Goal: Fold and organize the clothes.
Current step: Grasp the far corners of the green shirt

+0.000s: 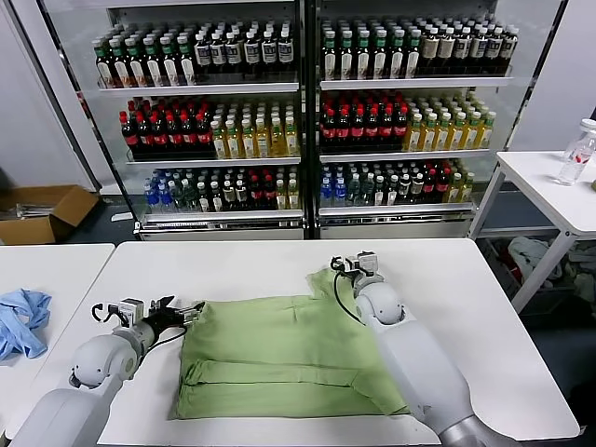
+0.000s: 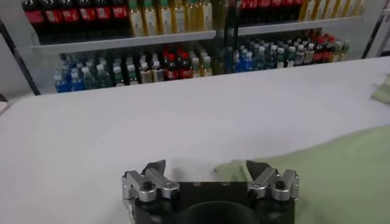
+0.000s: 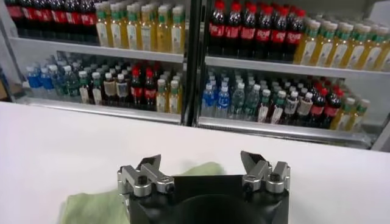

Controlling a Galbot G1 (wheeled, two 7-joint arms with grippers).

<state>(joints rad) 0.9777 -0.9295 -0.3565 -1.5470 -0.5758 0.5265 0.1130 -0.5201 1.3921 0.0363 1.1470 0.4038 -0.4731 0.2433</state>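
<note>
Left gripper (image 1: 182, 310) at the green shirt's (image 1: 279, 354) left upper corner, jaws spread wide, cloth edge just before them. Shirt lies folded, mid-table (image 1: 484, 307). Right gripper (image 1: 354, 265) over its far right corner, jaws wide, holding nothing.

white table (image 1: 484, 317), green polo shirt (image 1: 279, 358) flat

A shop-like test space: glass-door drinks coolers (image 1: 303, 112) (shelves packed with bottles) behind white tables (image 1: 484, 307).
</note>
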